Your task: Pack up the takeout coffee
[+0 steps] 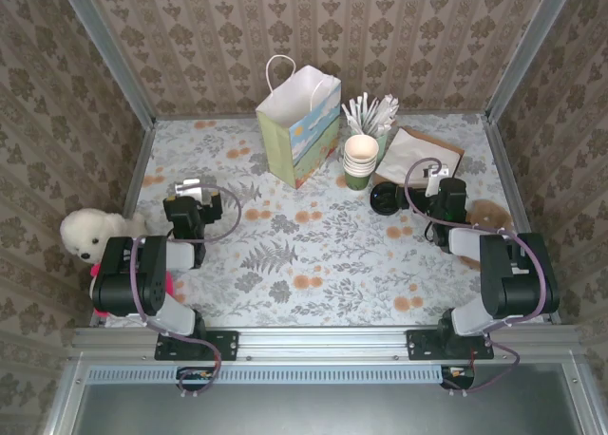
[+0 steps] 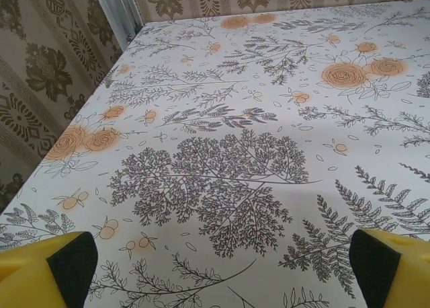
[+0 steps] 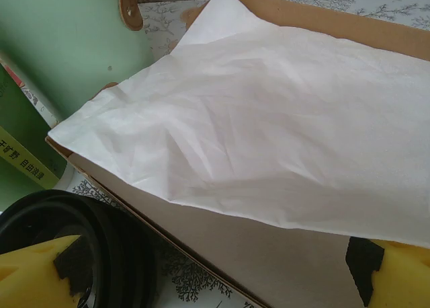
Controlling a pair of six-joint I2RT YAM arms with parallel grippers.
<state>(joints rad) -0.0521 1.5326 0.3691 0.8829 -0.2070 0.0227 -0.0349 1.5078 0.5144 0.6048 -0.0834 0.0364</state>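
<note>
Top view, lids: low stack of loose black lids on the counter right of centre, near the stacked cups
Top view, bag: paper bag stands open-mouthed at far centre, likely the destination
Top view, arms: left end effector parked at left; right end effector just right of the lids
Left wrist: left end effector fingers wide apart, nothing between
Right wrist: right end effector fingers wide apart, aimed at the napkin; black lids at near left, off-centre, so a leftward shift seems needed

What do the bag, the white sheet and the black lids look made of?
Bag: probably paper, matte printed face, crisp folded edges. White sheet: thin tissue-like paper, matte, softly creased, lying on brown card. Lids: likely plastic, black, faint sheen along their moulded rims.
</note>
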